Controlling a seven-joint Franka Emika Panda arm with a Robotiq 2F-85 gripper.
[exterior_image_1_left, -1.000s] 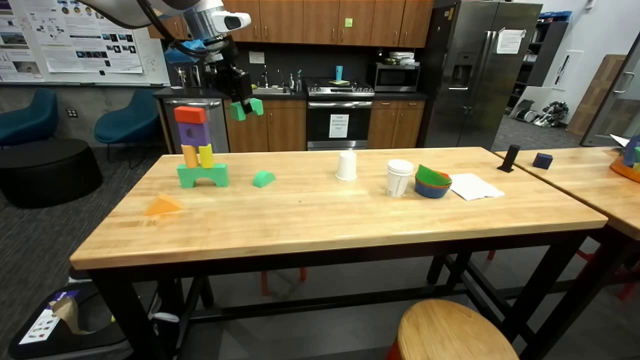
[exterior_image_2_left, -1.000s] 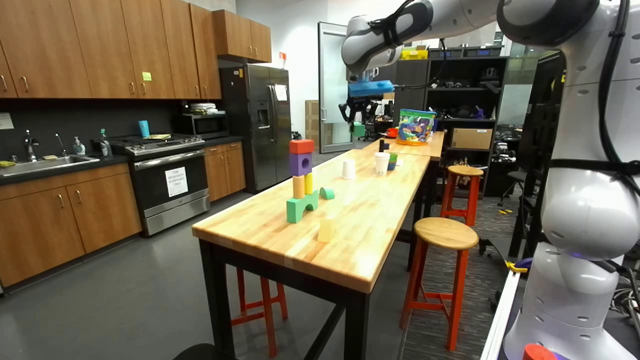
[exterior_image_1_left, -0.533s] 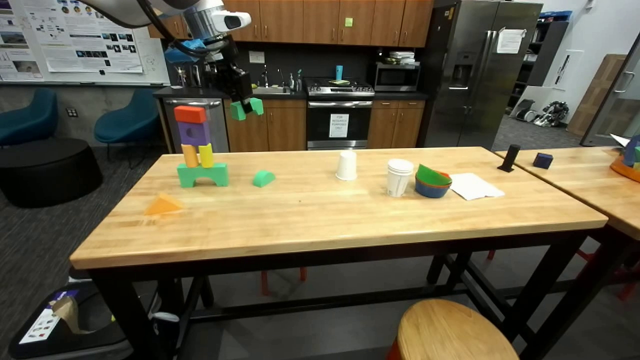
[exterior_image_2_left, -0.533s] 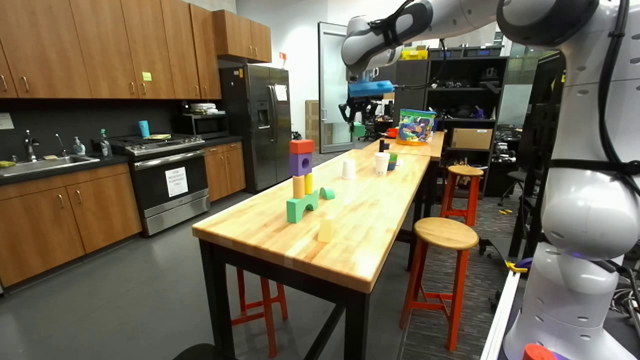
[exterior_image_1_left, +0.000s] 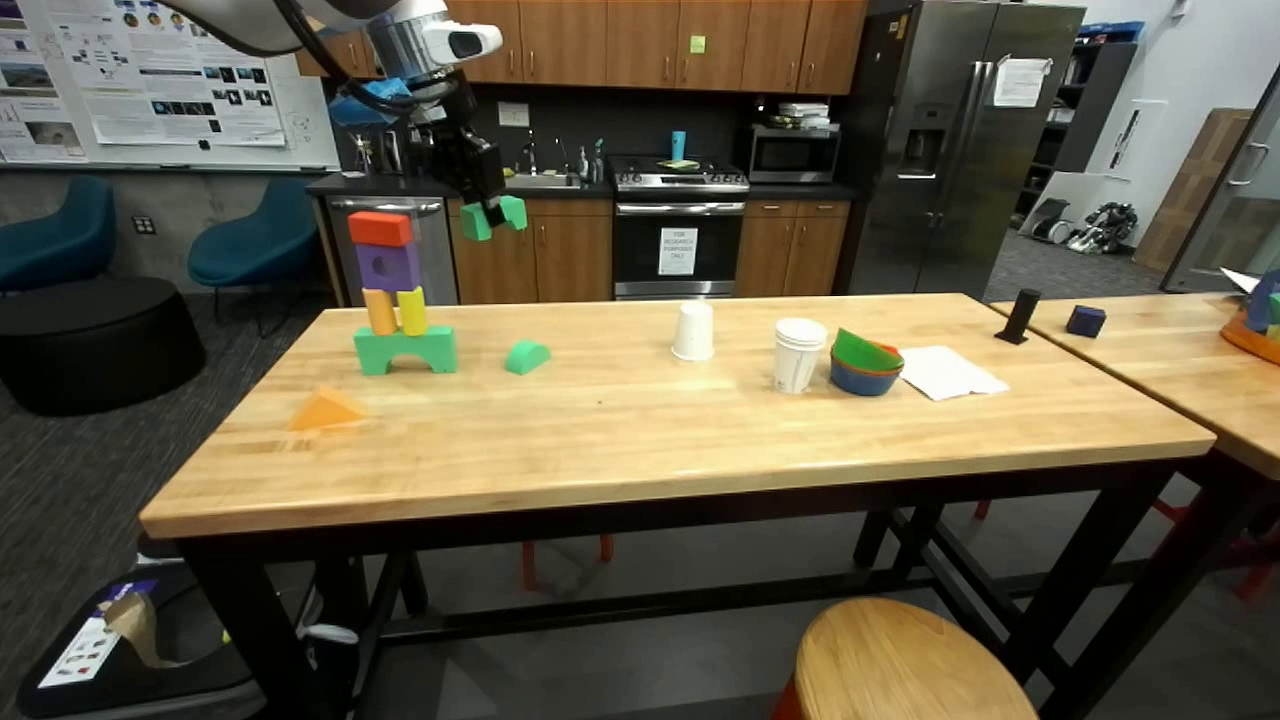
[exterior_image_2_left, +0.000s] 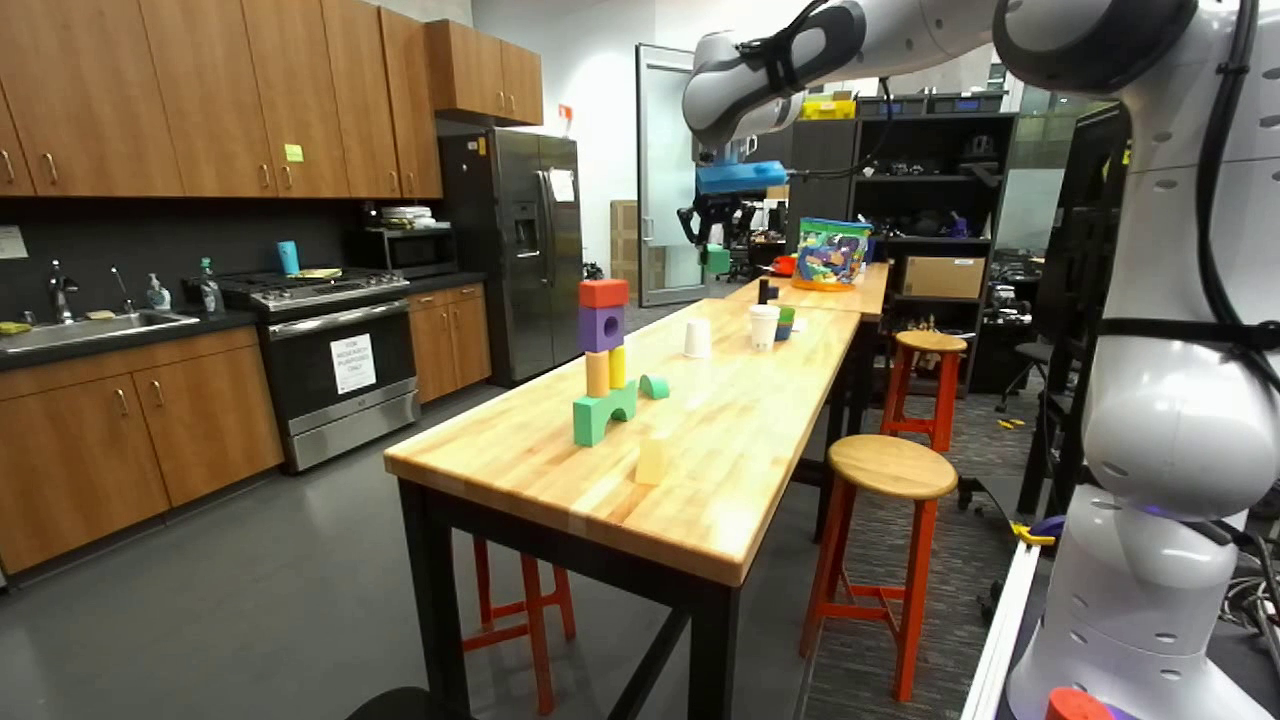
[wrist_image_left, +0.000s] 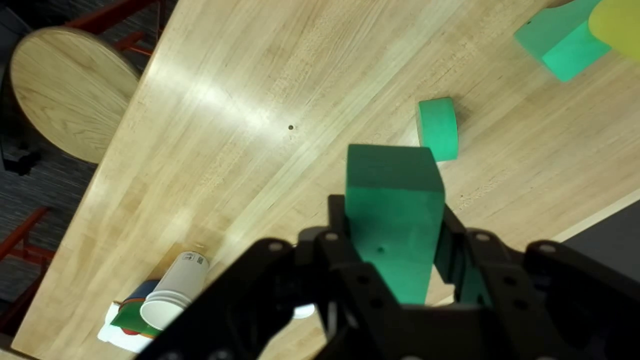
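My gripper (wrist_image_left: 392, 216) is shut on a green block (wrist_image_left: 390, 167), its pads pressing both sides. In an exterior view the held block (exterior_image_2_left: 717, 261) hangs well above the table; a dark finger hides its middle in an exterior view. A tower stands nearby: a green arch block (exterior_image_1_left: 407, 350) carries an orange pillar (exterior_image_1_left: 380, 312) and a yellow pillar (exterior_image_1_left: 412, 312), topped by a purple block (exterior_image_1_left: 388, 267) with a hole and a red block (exterior_image_1_left: 381, 229). A green half-round (exterior_image_1_left: 526, 357) lies apart from it. An orange triangle (exterior_image_1_left: 325, 408) rests closer to the table's corner.
On the wooden table (exterior_image_1_left: 600, 440) are an upturned white cup (exterior_image_1_left: 693, 332), stacked white cups (exterior_image_1_left: 797, 357), nested bowls (exterior_image_1_left: 865, 368) and white paper (exterior_image_1_left: 950, 373). A black stand (exterior_image_1_left: 1018, 317) is near the far end. Stools (exterior_image_2_left: 892, 468) stand alongside.
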